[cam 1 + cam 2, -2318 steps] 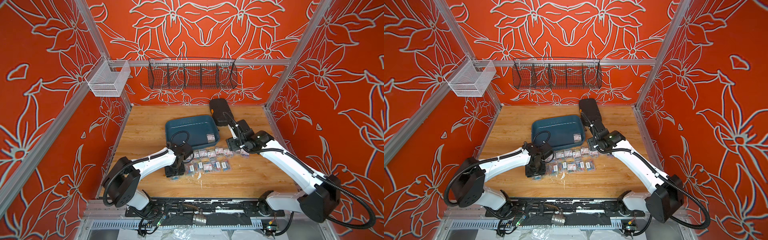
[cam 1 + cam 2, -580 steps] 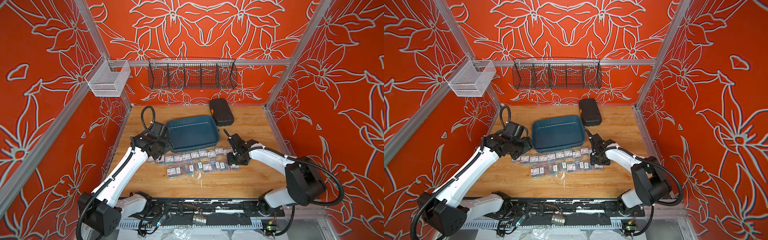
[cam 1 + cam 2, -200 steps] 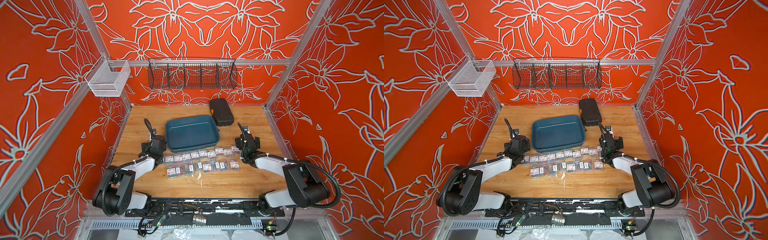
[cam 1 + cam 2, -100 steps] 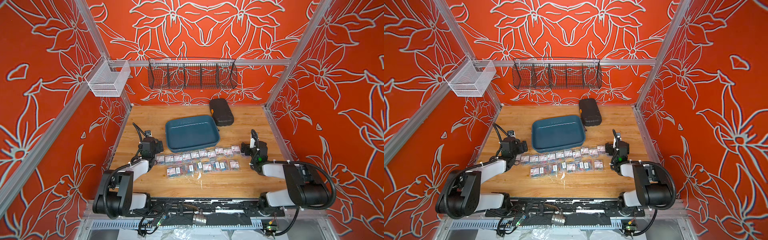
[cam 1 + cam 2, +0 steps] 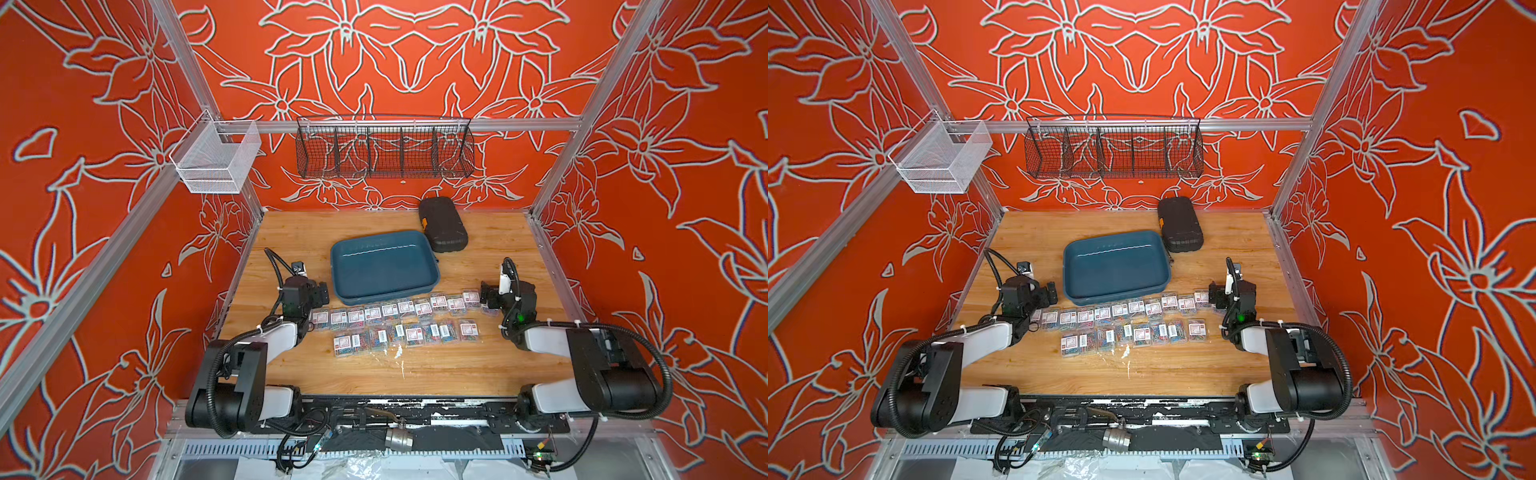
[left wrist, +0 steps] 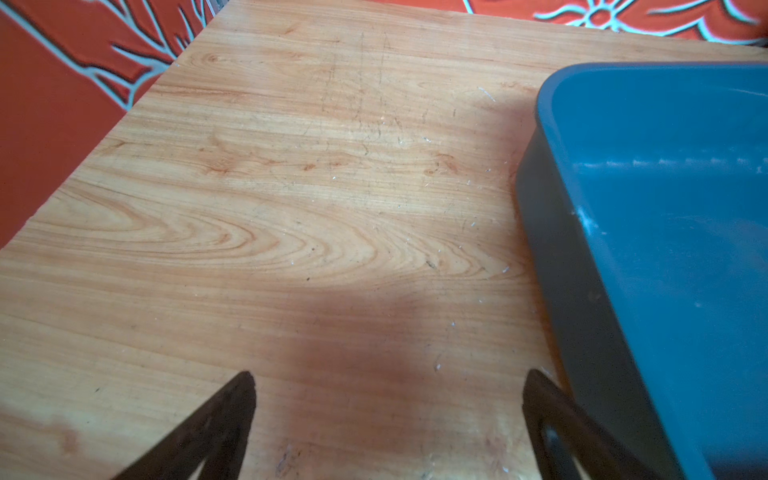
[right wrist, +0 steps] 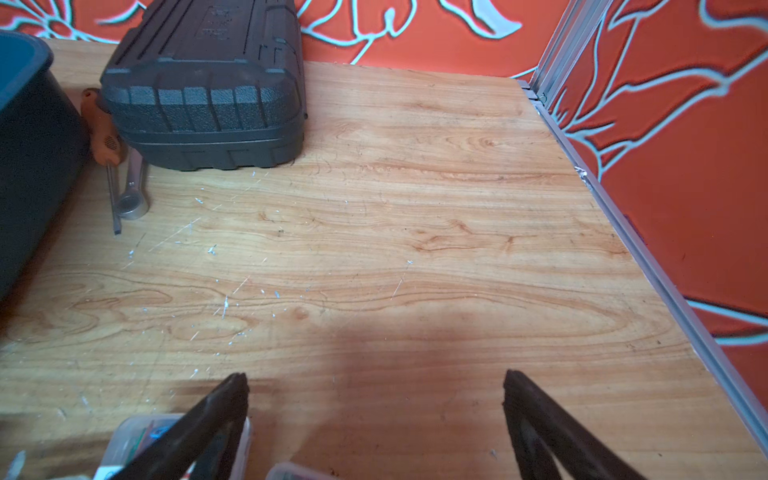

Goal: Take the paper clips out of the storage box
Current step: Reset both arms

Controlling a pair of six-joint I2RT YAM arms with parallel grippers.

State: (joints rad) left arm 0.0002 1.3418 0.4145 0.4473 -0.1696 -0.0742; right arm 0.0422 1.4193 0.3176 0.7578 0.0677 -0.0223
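The storage box [image 5: 384,266] [image 5: 1115,266] is a dark teal tray in the middle of the wooden table, and nothing lies in it. The paper clips [image 5: 390,309] [image 5: 1119,311] are small clear boxes laid in two rows on the table just in front of the tray. My left gripper [image 5: 322,291] [image 6: 386,378] hovers open and empty over bare wood, beside the tray's left wall [image 6: 552,257]. At the right end of the rows, my right gripper [image 5: 488,293] [image 7: 374,376] is open and empty, with one clip box [image 7: 133,436] under one finger.
A black hard case [image 5: 442,224] [image 7: 208,83] lies behind the tray's right corner. An orange-handled screwdriver [image 7: 104,137] and a metal socket [image 7: 133,205] lie between them. A black wire basket [image 5: 384,147] and a white mesh basket [image 5: 216,160] hang on the walls. A metal rail [image 7: 623,232] edges the table.
Both arms have drawn back, the left gripper towards the left wall and the right gripper towards the right wall. The last clip box left the tray earlier.
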